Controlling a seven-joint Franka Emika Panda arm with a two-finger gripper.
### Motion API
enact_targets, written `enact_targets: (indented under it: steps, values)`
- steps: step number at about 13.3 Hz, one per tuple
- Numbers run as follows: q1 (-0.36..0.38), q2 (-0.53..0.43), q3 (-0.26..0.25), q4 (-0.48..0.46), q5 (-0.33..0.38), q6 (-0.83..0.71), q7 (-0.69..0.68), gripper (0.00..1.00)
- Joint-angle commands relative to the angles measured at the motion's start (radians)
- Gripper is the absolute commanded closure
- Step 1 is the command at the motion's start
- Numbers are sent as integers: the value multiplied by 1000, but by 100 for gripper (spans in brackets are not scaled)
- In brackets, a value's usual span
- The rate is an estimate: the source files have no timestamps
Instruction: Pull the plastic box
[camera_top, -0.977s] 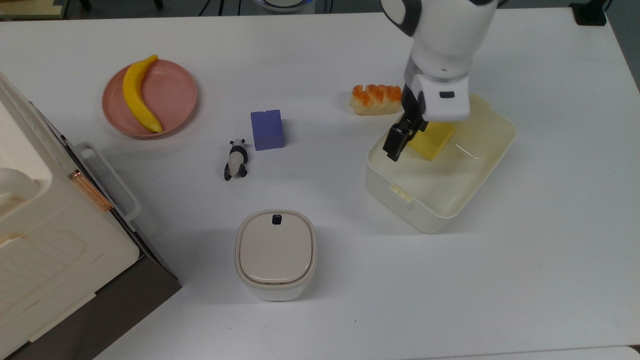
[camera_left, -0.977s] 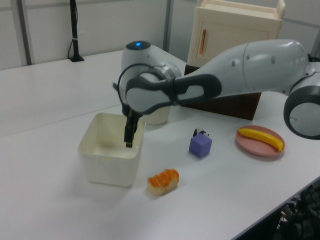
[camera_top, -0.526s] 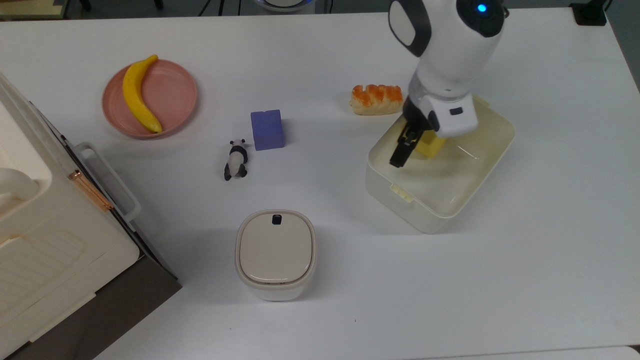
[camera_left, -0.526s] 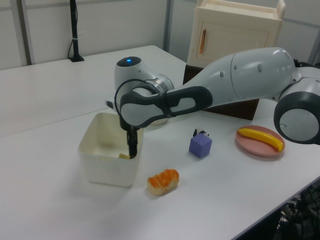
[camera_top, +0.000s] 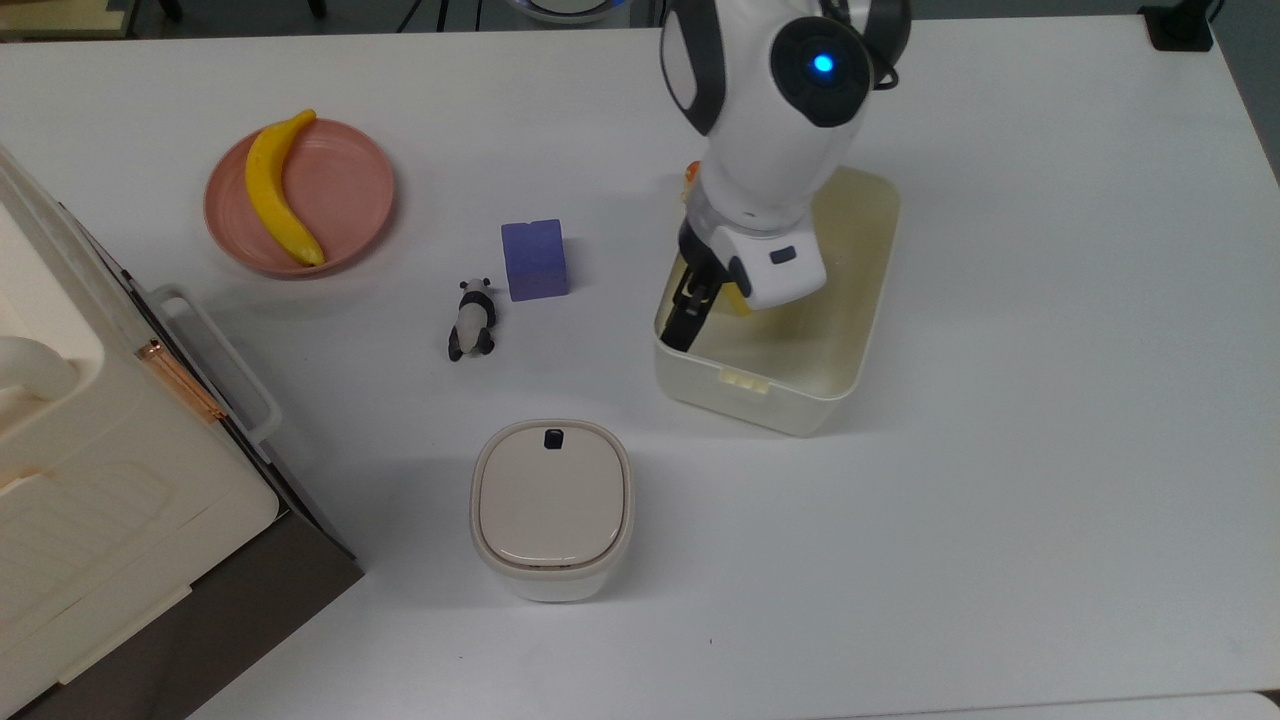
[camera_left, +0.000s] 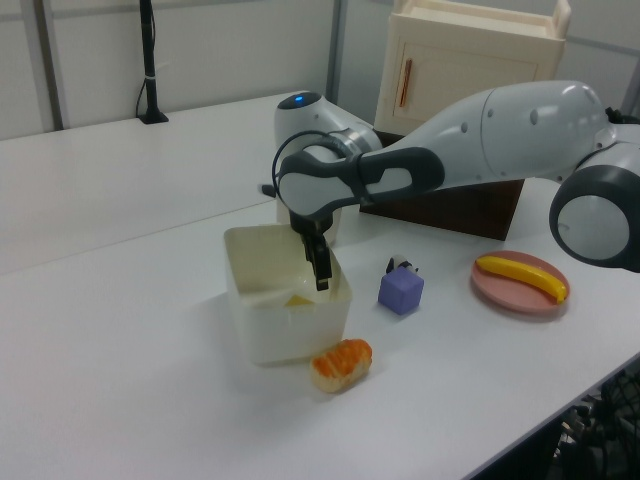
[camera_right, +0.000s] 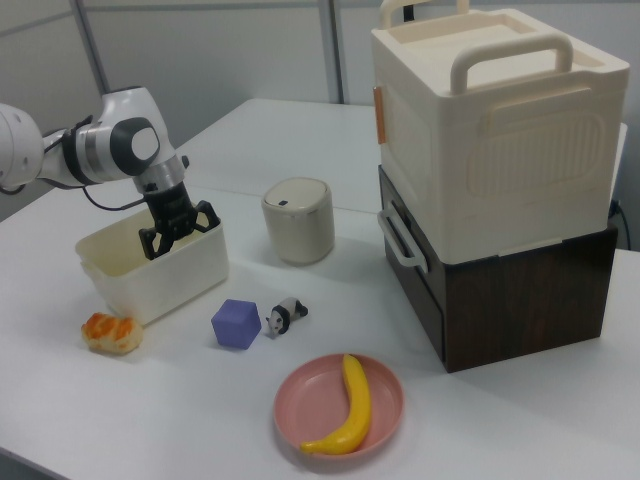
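Plastic box (camera_top: 842, 372) mid-table, arm reaching inside

It holds a yellow block (camera_top: 738, 300); nearby, the pink plate (camera_top: 352, 190) carries a banana (camera_top: 275, 190). The gripper (camera_right: 177, 235) dips inside at the wall nearest the purple cube (camera_top: 535, 259), fingers seemingly apart, perhaps touching it.

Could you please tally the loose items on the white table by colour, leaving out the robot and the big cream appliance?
Cream or beige: 2, the plastic box and lidded container
Yellow: 2, banana and block in the box
Pink: 1, plate
Purple: 1, cube
Orange: 1, bread
Black-and-white: 1, panda
Total: 8
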Motion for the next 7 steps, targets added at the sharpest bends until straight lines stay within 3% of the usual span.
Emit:
enact_targets:
  steps: [1,2,3,7]
  values:
    - [5,-49,-3,-13,2,-31,75,0]
    - [8,-55,-2,-13,13,-28,168,0]
    - [17,-55,4,-13,68,-20,324,0]
    - [34,-107,14,1,127,-30,558,0]
